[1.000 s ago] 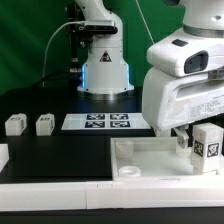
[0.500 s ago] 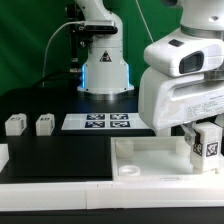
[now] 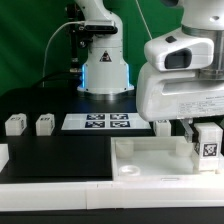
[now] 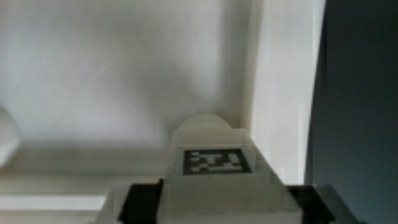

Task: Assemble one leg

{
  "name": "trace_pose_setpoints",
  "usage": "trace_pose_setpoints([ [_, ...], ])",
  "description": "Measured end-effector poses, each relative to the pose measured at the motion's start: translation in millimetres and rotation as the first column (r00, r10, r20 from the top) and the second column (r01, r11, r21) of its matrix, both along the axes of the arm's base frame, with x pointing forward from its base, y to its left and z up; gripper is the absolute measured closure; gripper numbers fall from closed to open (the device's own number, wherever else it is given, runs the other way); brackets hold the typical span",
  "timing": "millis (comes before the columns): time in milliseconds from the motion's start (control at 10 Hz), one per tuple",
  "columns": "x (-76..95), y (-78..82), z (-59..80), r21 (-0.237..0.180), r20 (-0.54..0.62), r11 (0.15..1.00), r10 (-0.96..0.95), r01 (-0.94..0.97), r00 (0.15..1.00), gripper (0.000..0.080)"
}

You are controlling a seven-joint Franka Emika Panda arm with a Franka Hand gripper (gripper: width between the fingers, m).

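Lying loose at the left of the table [image 3: 60, 150] are a small white block [image 3: 14, 124] and its twin [image 3: 44, 124], spares beside the marker board [image 3: 98, 122]. Rightward, the jaws are closed on the leg [image 3: 207, 147], holding it upright over the white tray piece [image 3: 150, 160], likely so it meets a corner socket squarely.

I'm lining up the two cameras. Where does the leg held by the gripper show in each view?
Exterior view: the leg is at the exterior view's far right, in the gripper, at the white tray piece.
Wrist view: the leg sits mid-picture, its tag facing the camera.
Shared landmark: the white tray piece's raised rim.
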State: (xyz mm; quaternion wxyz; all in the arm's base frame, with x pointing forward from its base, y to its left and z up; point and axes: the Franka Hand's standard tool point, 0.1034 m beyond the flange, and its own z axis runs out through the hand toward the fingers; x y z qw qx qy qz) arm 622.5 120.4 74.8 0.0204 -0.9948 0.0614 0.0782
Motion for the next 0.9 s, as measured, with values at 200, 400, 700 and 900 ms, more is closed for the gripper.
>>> trace_pose_setpoints([
  [200, -0.3, 1.7, 0.0, -0.033, -0.008, 0.975, -0.219, 0.219, 0.976, 0.0503],
  [400, -0.9, 4.4, -0.2, -0.065, -0.009, 0.914, -0.402, 0.401, 0.916, 0.0503],
  [700, -2.1, 8.7, -0.8, -0.11, 0.0, 0.766, -0.637, 0.633, 0.771, 0.0503],
  [900, -2.4, 10.3, -0.8, -0.131, 0.006, 0.65, -0.754, 0.748, 0.657, 0.0503],
])
